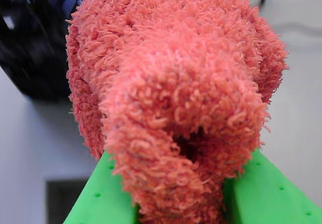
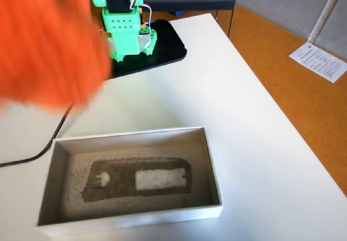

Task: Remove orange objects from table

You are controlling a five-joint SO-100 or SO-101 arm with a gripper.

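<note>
Claw [image 1: 181,211]: green, closed around the bundle's lower end.
Bundle [image 1: 176,83]: orange, fuzzy; held aloft, long axis running up out of the claw.
Position: raised off the worktop [image 2: 255,127], up-left of the box [image 2: 211,165] in the fixed view.
Judged next: carried clear, then released.

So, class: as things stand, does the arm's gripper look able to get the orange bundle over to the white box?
Probably yes. The gripper is shut on the orange bundle, lifted clear of the table. In the fixed view nothing stands between it and the open white box, which has no lid.
</note>
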